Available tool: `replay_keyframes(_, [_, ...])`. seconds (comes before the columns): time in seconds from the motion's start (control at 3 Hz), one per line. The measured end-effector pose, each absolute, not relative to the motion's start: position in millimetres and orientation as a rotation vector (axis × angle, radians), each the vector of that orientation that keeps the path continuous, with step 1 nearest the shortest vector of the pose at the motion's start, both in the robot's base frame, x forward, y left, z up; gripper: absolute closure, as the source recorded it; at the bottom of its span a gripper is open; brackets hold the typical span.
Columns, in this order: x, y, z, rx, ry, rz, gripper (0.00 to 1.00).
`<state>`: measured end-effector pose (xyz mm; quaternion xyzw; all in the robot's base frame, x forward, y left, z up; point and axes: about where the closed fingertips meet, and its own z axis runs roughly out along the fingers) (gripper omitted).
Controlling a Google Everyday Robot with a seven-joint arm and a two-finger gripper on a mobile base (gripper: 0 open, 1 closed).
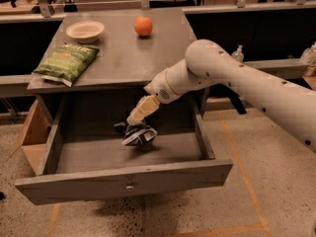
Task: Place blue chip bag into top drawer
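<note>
White arm (237,78) slanting down from the right, wrist bent; hand (134,116) angled down-left at mid-view

Blue bag (137,134) in drawer (123,177), beneath hand (135,116)

matt wood drawer (123,174) holds foil bag (138,135) beneath jaws.
</note>
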<state>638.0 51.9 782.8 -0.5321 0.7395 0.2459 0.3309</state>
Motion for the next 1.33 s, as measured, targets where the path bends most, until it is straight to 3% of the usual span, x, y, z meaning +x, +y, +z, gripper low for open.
replay_keyframes(0.33, [627.5,54.2,784.7,-1.412,1.889,0.686,0.18])
replay_keyframes(1.0, [579.7,37.2,820.0,-1.395,1.807,0.705,0.64])
replay_keyframes(1.33, [584.6,17.6,840.0,-1.344,1.804,0.647,0.87])
